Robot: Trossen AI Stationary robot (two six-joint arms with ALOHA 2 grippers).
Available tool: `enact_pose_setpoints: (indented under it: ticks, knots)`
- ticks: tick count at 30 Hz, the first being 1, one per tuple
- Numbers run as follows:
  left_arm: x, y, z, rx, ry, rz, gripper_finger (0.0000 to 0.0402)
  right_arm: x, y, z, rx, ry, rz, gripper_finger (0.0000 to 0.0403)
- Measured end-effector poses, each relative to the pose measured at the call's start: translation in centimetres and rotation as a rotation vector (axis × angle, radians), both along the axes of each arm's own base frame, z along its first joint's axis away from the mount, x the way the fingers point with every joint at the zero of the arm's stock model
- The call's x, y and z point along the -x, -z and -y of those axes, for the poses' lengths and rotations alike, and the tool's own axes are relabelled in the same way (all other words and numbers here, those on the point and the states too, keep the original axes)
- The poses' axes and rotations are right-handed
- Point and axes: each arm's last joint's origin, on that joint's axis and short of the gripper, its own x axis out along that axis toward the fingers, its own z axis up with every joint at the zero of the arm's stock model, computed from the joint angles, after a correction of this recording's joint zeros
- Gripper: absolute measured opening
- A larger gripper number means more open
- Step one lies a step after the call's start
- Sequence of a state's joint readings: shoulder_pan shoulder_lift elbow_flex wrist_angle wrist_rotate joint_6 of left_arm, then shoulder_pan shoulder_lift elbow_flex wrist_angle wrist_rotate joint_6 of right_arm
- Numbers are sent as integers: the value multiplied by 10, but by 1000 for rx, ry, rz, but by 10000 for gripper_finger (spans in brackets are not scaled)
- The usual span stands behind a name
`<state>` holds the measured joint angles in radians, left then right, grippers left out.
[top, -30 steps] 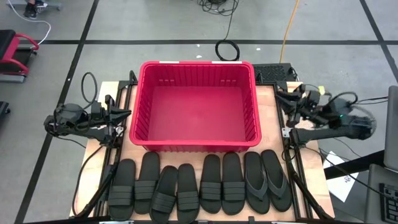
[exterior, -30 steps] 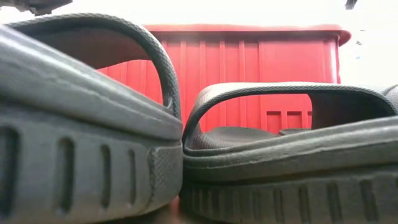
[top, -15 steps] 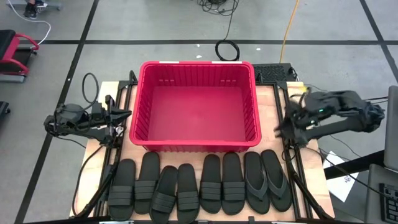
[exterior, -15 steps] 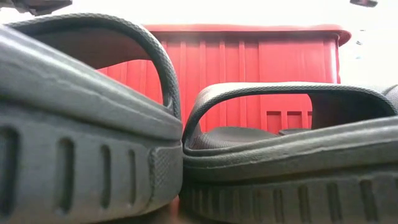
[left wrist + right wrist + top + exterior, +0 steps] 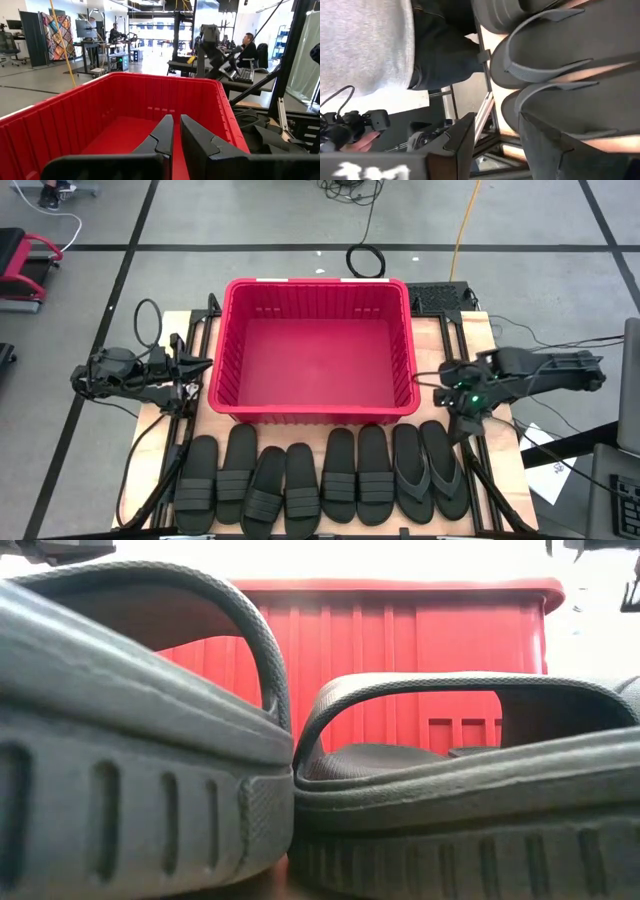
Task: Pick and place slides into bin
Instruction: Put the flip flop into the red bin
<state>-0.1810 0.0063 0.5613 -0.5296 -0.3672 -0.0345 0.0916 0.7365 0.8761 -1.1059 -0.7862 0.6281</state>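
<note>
Eight black sandals [image 5: 330, 475] lined up along the worktop [image 5: 440, 340] edge before the red bin [image 5: 315, 348]. Right claw [image 5: 452, 412] parted above the thong pair [image 5: 560, 75], tips hidden overhead. Left claw [image 5: 176, 131] together beside the bin.

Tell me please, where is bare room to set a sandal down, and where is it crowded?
The bin has a bare floor between its four red walls. The table's front edge is crowded: the eight sandals lie side by side there. Narrow wood strips show beside the bin's walls, near the left gripper and right gripper.
</note>
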Motion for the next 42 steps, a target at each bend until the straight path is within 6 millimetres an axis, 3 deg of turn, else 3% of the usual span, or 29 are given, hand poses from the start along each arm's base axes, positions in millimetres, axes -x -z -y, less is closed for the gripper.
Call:
enact_pose_setpoints:
  ticks: [6,15,24,42]
  knots:
    - [0,0,0,-4,0,0,31,-2,38,-11,-60,-29,-81,142]
    - [0,0,0,-26,-1,-9,31,-12,70,-44,-157,-32,-26,142]
    - [0,3,0,-31,-1,-35,31,5,105,-62,-85,35,-200,142]
    - [0,6,0,-12,0,-66,31,2,122,-79,-62,123,-278,142]
